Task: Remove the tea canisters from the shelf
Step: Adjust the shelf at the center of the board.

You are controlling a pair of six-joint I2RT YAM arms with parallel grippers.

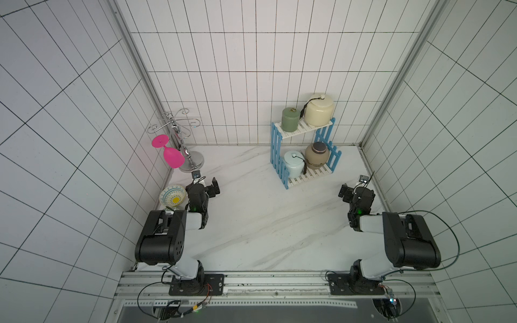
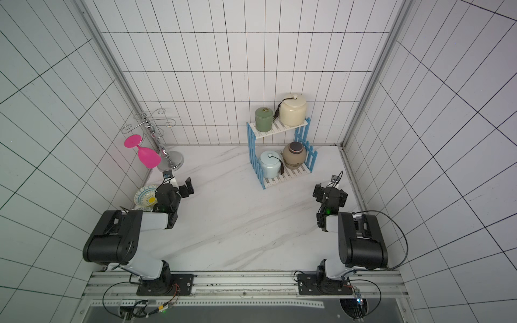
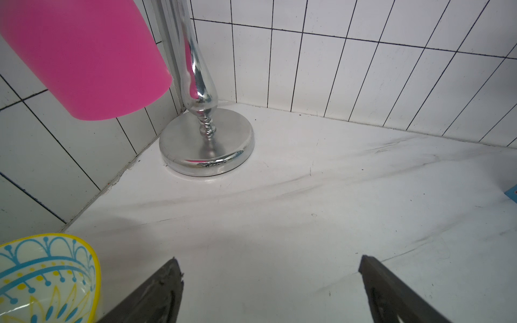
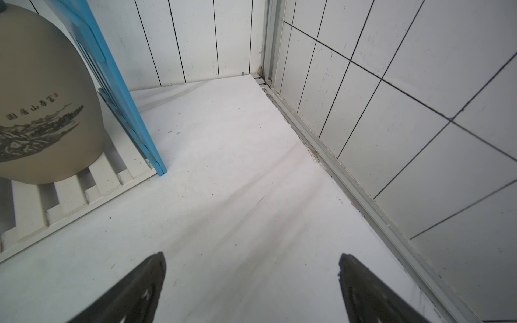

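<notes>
Both top views look from high over the near edge of the table (image 1: pixel 265 223), tilted down and forward; set side by side, they take in almost the same ground, the whole surface up to the back corners, from well back. The left wrist camera rides low behind the left gripper (image 3: pixel 269 258), close over the table, facing the far left corner; the stand (image 3: pixel 207 145), goblet (image 3: pixel 84 56) and bowl (image 3: pixel 47 279) loom large here, yet sit small in both top views. The right wrist camera sits as low behind the right gripper (image 4: pixel 251 254), facing the far right corner; it shares one end of the shelf (image 4: pixel 70 195) and the tan jar (image 4: pixel 42 98) with the top pair.
</notes>
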